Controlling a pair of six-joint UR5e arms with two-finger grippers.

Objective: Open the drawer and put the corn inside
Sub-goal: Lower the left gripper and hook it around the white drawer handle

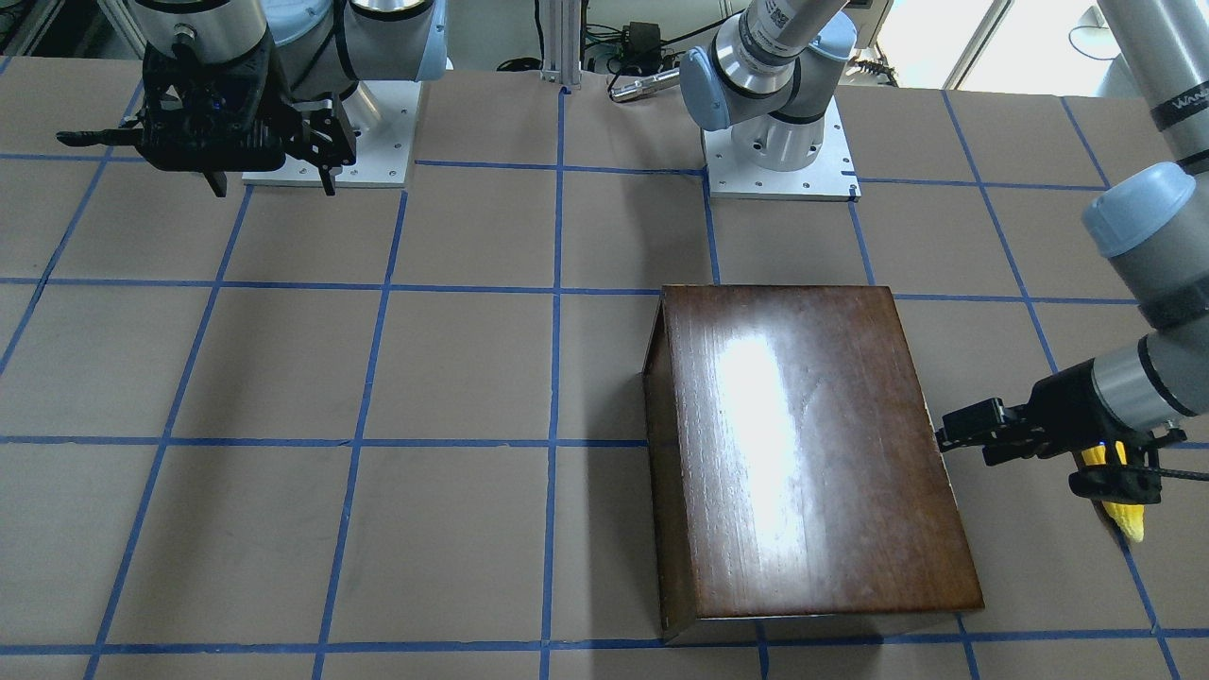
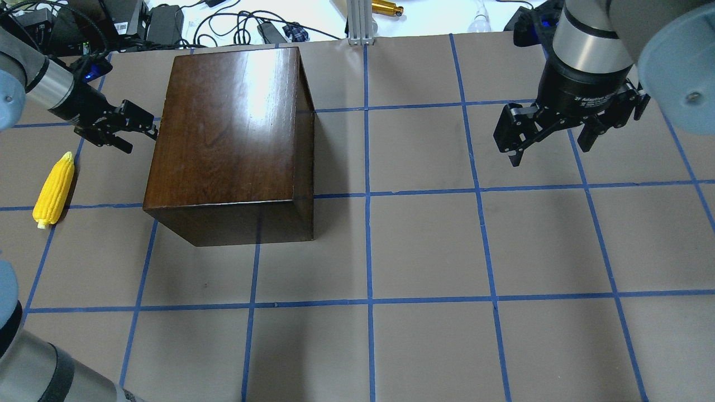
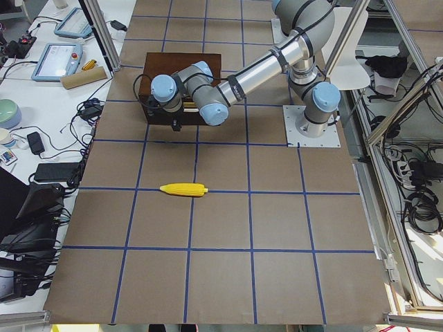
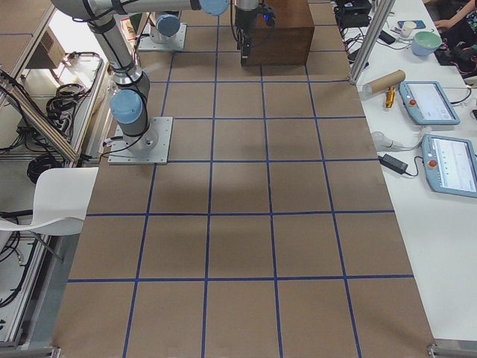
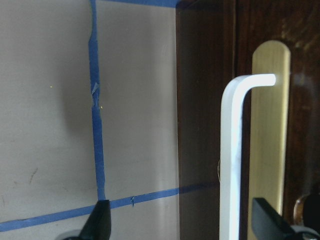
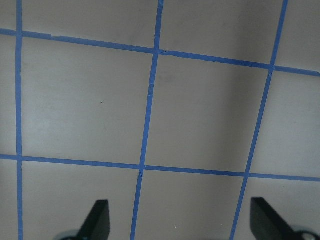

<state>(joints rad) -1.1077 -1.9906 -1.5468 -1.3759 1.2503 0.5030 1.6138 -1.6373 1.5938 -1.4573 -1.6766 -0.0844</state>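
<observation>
Corn lies on its side on the table at the far left of the overhead view. It is well apart from the drawer and held by nothing, so you have it within easy reach of the left arm once the drawer is open. Just right of it, the left gripper points steeply down, beside the end face of the box. Its jaws are spread and hold nothing. In the left wrist view the pale bar handle, mounted on a brass plate, stands between the two fingertips, which I judge to be the line-up for a pinch and a pull. The drawer is shut, with no pale tray wood showing. Further right, the right gripper hovers above the table with its jaws also spread and empty, parked well away from the box so it won't foul the work. On its black body you can read "2F Adaptive"; the rest is too small. In the front-facing view a band on the left arm shows "WAN", cut off by the edge.
</observation>
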